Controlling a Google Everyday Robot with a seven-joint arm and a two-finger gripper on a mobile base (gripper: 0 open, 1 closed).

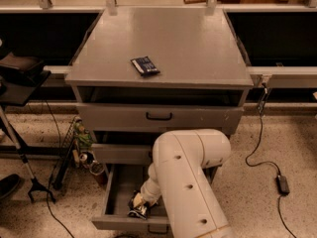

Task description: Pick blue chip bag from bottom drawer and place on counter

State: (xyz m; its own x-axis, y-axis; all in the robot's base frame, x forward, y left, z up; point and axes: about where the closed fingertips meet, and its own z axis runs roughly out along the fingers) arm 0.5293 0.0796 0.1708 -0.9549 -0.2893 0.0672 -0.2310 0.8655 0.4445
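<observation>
The bottom drawer (115,195) of the grey cabinet is pulled open. My white arm (185,182) reaches down into it from the front right. My gripper (140,204) is low inside the drawer, right at a dark blue wrinkly bag with white patches, the blue chip bag (136,211), which lies near the drawer's front. The arm hides much of the bag and the drawer's right half. The counter (193,43) carries only a small flat dark blue packet (145,66) near its front left.
The middle drawer (119,153) stands slightly out above the open one; the top drawer (158,117) is shut. A wheeled stand's legs (29,182) and clutter are on the floor at left. A cable and power brick (283,184) lie at right.
</observation>
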